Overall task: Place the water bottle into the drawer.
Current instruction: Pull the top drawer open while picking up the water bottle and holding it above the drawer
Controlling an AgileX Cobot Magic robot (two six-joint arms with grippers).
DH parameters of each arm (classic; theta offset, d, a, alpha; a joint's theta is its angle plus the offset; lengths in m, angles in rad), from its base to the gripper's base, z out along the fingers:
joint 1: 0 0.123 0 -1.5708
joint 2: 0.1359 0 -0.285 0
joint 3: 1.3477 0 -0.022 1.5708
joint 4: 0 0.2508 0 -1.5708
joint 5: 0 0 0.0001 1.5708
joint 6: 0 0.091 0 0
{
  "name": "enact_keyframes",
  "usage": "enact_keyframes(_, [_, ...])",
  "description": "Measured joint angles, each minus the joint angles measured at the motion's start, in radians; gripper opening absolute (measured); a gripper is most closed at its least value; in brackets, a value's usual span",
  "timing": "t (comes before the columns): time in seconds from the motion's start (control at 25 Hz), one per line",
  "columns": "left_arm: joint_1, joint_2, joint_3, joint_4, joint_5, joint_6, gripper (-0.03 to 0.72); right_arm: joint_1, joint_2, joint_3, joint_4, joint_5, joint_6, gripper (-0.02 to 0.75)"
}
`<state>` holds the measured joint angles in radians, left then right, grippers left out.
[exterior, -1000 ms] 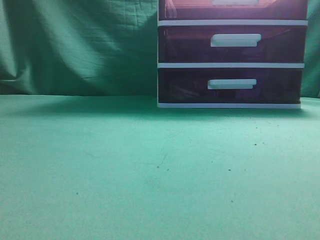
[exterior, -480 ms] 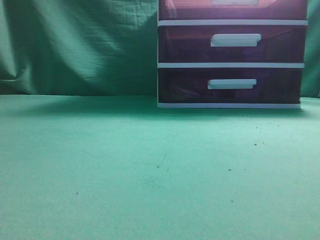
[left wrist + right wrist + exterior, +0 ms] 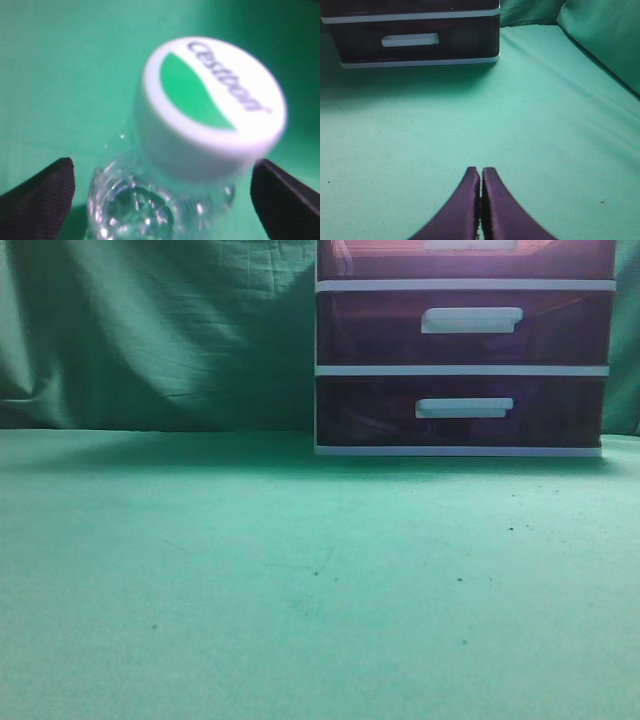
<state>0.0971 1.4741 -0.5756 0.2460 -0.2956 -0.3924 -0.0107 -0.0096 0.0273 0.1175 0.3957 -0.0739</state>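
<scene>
1. In the left wrist view, a clear water bottle [image 3: 165, 200] is seen from above, standing on the green cloth; its white cap [image 3: 210, 107], printed with a green shape and dark lettering, fills the middle of the frame and is blurred by closeness.
2. The left gripper [image 3: 165, 192] is set around the bottle with its two dark fingertips [image 3: 42, 192] wide apart, one on each side; no contact with the bottle is visible.
3. In the right wrist view, the right gripper [image 3: 481, 207] is held low over the bench [image 3: 545, 125], its purple fingers [image 3: 462, 205] pressed together with nothing between them.
4. The bottle and both grippers are not caught by the exterior view, so the bottle's place relative to the bench edges cannot be told.
5. At the far edge of the bench, toward the right corner, a drawer unit [image 3: 462, 350] with dark fronts and white handles is set against the green backdrop [image 3: 160, 330]. Every visible drawer is closed.
</scene>
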Motion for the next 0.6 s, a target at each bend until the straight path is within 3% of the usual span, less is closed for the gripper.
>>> enact_keyframes(0.16, [0.000,0.066,-0.028,0.002,-0.026,0.011,0.639,0.000,0.000,0.000,0.000,0.000,0.000,0.000])
enact_keyframes(0.32, [0.000,0.069,-0.029,0.002,-0.038,0.040,0.403,0.000,0.000,0.000,0.000,0.000,0.000,0.000])
enact_keyframes(0.44, [0.000,0.071,-0.029,0.021,-0.044,0.045,0.307,0.000,0.000,0.000,0.000,0.000,0.000,0.000])
enact_keyframes(0.6, [0.000,0.060,-0.029,0.095,-0.044,0.043,0.325,0.000,0.000,0.000,0.000,0.000,0.000,0.000])
